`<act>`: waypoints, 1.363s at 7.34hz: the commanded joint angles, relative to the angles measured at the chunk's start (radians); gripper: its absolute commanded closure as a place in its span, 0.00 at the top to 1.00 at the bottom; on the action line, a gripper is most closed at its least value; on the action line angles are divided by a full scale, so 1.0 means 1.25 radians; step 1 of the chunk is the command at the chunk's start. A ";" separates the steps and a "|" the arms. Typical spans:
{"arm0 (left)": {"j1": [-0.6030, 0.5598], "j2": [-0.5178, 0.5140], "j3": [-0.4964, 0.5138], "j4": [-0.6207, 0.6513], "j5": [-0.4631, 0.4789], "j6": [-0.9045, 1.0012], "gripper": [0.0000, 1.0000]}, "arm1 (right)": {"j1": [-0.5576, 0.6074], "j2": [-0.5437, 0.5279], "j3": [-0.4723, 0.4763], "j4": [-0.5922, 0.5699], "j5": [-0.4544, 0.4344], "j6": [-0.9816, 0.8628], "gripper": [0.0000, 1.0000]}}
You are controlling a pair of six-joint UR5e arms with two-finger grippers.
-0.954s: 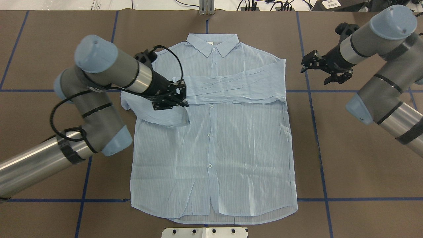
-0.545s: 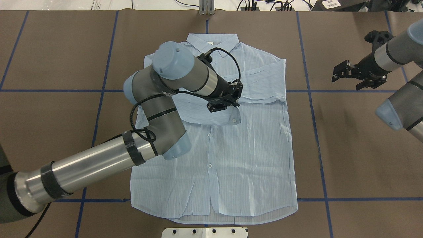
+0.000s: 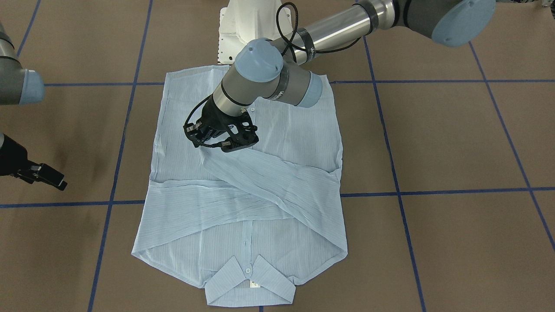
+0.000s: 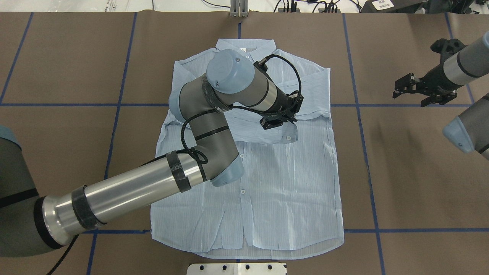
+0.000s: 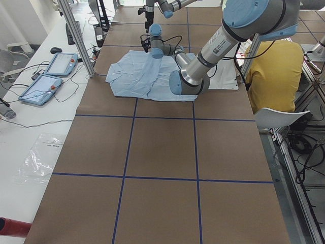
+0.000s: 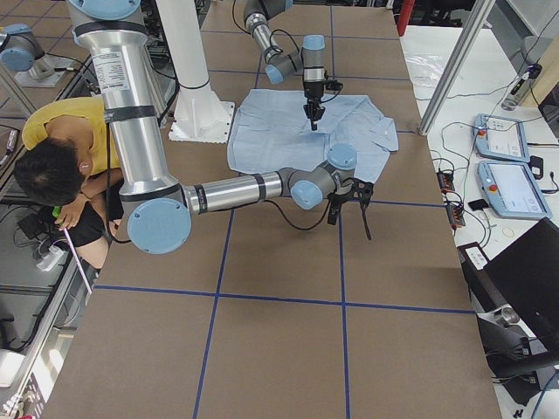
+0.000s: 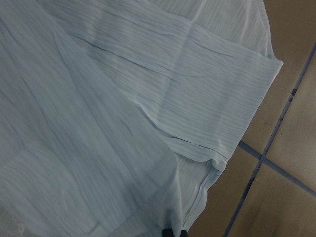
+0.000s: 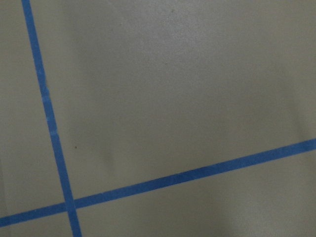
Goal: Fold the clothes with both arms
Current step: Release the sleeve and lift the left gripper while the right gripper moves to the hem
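The pale-blue striped shirt [image 4: 267,183] lies flat and face up on the brown table, its collar [image 4: 246,47] on the far side from the robot. One sleeve [image 4: 313,95] is folded across the chest. My left gripper [image 4: 280,116] hangs low over the chest, shut on the other sleeve [image 4: 248,130], which drapes over the first sleeve with its cuff [image 4: 287,136] just past the button line. In the front view that gripper [image 3: 221,138] holds the sleeve [image 3: 269,173] taut towards the shoulder. My right gripper [image 4: 418,92] is open, off the shirt over bare table.
The white pedestal plate [image 4: 237,268] sits at the near table edge by the shirt hem. Blue tape lines [image 4: 359,114] grid the table. A person in yellow [image 5: 271,76] sits beside the robot. Two handheld tablets [image 5: 51,71] lie on the side bench.
My left arm carried the sleeve from the shirt's left side rightwards across the chest. The right gripper drew back to the right, away from the shirt.
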 commanded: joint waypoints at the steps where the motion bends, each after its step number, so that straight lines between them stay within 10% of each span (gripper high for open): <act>1: 0.009 -0.013 0.000 0.000 0.023 0.007 0.88 | -0.002 -0.002 0.006 -0.001 -0.001 0.014 1.00; 5: 0.008 -0.003 -0.076 0.010 0.019 0.003 0.99 | -0.099 -0.052 0.125 0.002 0.011 0.198 1.00; 10: -0.028 0.322 -0.347 0.012 0.021 0.301 0.98 | -0.555 -0.209 0.418 -0.002 -0.368 0.693 0.95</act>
